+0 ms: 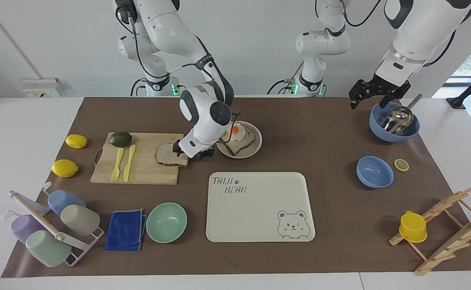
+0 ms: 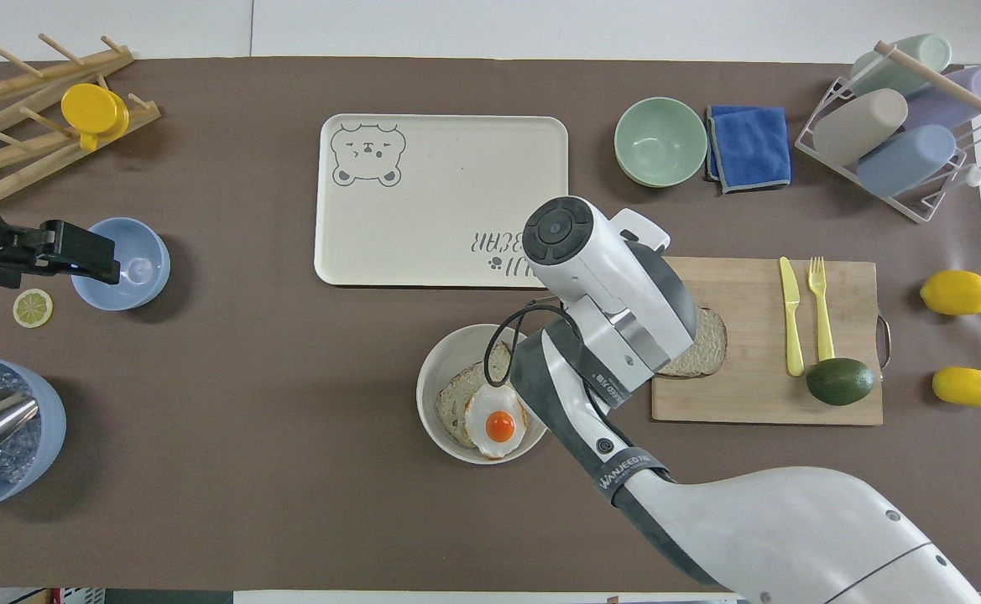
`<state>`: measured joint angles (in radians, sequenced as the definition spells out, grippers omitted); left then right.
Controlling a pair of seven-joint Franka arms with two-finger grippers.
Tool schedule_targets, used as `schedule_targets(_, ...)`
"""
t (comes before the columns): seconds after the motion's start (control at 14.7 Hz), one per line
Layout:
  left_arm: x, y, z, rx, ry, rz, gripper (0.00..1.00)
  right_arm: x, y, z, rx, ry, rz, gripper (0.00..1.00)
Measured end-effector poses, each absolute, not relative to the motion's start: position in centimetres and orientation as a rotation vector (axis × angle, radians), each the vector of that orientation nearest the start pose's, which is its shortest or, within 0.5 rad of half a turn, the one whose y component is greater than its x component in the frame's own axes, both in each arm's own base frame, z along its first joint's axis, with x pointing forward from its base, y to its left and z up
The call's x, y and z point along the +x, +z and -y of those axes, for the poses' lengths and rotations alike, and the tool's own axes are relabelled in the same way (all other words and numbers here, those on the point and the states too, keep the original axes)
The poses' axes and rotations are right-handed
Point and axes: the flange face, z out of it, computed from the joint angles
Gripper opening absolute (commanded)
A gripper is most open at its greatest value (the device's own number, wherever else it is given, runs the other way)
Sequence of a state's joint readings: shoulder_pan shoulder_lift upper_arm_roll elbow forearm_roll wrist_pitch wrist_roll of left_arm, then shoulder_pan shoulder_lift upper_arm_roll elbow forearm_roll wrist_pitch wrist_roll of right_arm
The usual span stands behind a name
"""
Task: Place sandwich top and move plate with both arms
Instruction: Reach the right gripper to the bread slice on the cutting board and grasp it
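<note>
The sandwich top lies on the cutting board, its end toward the plate hanging over the board's edge; it also shows in the overhead view, half covered by the arm. My right gripper is low over that end of the slice, fingers spread, not touching the bread. The plate stands beside it, holding a bread slice with a fried egg. My left gripper waits open over the small blue bowl.
The cream bear tray lies farther from the robots than the plate. An avocado, yellow fork and knife are on the board. A mint bowl, blue cloth, cup rack, two lemons, a small blue bowl and wooden rack stand around.
</note>
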<state>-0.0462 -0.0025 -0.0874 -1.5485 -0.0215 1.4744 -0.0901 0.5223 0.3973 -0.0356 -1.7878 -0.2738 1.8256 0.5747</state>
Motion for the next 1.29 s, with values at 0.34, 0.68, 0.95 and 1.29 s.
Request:
schedule_targets(0.34, 53.8, 62.8, 7.5, -3.152, 0.116, -0.071, 1.00, 52.4, 29.3, -25.8, -3.576, 0.348, 0.119, 0.90)
schedule_targets(0.68, 53.8, 62.8, 7.5, -3.152, 0.116, -0.071, 1.00, 51.5, 28.6, -25.1, -3.596, 0.353, 0.153, 0.85)
schedule_targets(0.95, 53.8, 62.8, 7.5, -3.152, 0.116, -0.071, 1.00, 50.9, 28.1, -24.6, -3.617, 0.355, 0.186, 0.56)
schedule_targets(1.29, 53.8, 62.8, 7.5, -3.152, 0.116, -0.071, 1.00, 50.6, 28.8, -25.0, -3.626, 0.321, 0.220, 0.00)
